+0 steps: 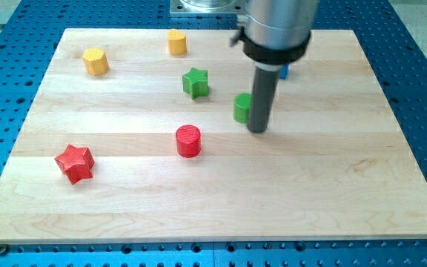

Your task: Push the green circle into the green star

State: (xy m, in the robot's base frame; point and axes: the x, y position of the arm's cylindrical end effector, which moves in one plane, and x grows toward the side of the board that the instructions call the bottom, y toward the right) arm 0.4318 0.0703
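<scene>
red star [75,163]: down at the view's left, by itself
red cylinder [188,141]: mid-board
yellow blocks: one [95,61] at top left, another [177,42] near the top edge
blue block [283,72]: mostly hidden
wooden board [332,185]: sits on a blue pegboard table [414,44]

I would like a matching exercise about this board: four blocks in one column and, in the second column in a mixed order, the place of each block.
Blocks:
1. green circle
2. green star
3. red star
4. red cylinder

Places:
A. nearest the board's lower left corner
B. against the left side of the rod, just above my tip
C. near the board's middle, below the green star
D. up and to the left of the green circle, apart from it

Pairs: 1-B, 2-D, 3-A, 4-C
</scene>
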